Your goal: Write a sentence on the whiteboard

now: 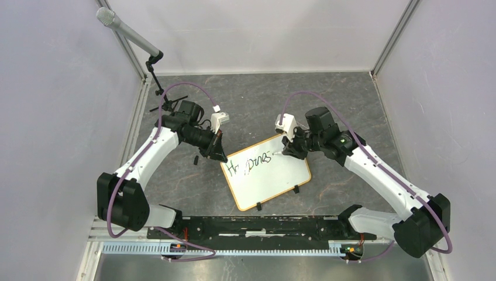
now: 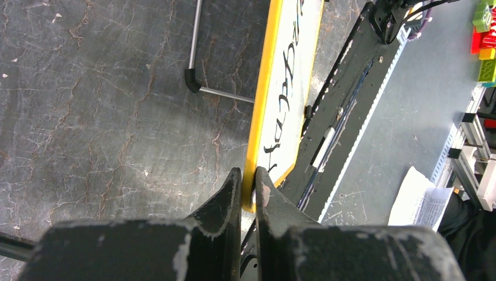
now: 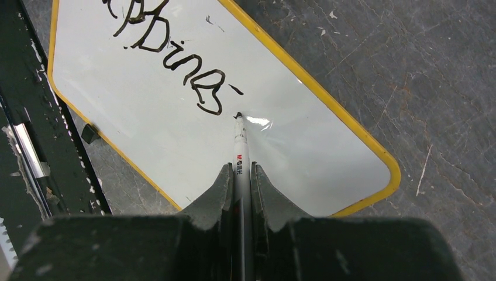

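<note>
The whiteboard (image 1: 269,178) lies tilted on the dark floor, its frame tan in the top view and yellow in the wrist views, with two black clip feet on its near edge. The sentence (image 1: 250,164) is one partial line of dark handwriting, also seen in the right wrist view (image 3: 175,64). My left gripper (image 1: 220,153) is shut on the board's left corner edge (image 2: 250,193). My right gripper (image 1: 288,149) is shut on a white marker (image 3: 240,153); its tip touches the board just right of the last letter.
A microphone on a stand (image 1: 130,34) rises at the back left, with its tripod legs (image 2: 196,64) on the floor left of the board. The black base rail (image 1: 257,225) runs along the near edge. Grey walls enclose the cell.
</note>
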`<state>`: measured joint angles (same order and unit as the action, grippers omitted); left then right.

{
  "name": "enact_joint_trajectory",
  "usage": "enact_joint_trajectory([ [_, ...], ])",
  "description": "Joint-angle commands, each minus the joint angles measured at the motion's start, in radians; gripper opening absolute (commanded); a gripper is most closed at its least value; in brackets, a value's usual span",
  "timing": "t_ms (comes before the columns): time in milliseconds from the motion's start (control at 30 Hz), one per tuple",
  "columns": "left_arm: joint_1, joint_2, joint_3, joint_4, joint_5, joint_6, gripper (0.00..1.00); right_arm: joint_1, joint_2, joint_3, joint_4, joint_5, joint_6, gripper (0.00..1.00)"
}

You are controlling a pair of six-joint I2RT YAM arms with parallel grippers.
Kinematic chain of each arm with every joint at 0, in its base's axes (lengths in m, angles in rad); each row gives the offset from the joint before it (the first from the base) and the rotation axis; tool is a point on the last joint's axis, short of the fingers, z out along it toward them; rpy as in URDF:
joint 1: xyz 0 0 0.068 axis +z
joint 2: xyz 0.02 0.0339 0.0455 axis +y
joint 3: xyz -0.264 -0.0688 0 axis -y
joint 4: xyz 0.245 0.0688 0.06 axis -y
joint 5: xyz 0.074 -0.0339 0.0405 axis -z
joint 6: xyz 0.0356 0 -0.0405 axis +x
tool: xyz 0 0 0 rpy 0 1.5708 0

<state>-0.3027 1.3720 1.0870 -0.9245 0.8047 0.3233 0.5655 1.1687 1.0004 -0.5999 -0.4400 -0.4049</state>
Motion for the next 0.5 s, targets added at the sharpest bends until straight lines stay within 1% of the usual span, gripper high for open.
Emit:
enact_joint_trajectory([
  [0,-0.039,0.03,-0.019,-0.028,-0.042,0.005,0.02,-0.002,0.009,0.046,0.053,0.018,0.017,0.0],
  [233,-0.039,0.028,-0.02,-0.029,-0.042,0.005,0.02,-0.001,0.03,0.047,0.051,-0.005,0.017,0.0],
  [467,-0.039,0.029,-0.021,-0.028,-0.042,0.005,0.02,0.0,0.017,0.029,0.031,-0.012,0.001,0.0],
])
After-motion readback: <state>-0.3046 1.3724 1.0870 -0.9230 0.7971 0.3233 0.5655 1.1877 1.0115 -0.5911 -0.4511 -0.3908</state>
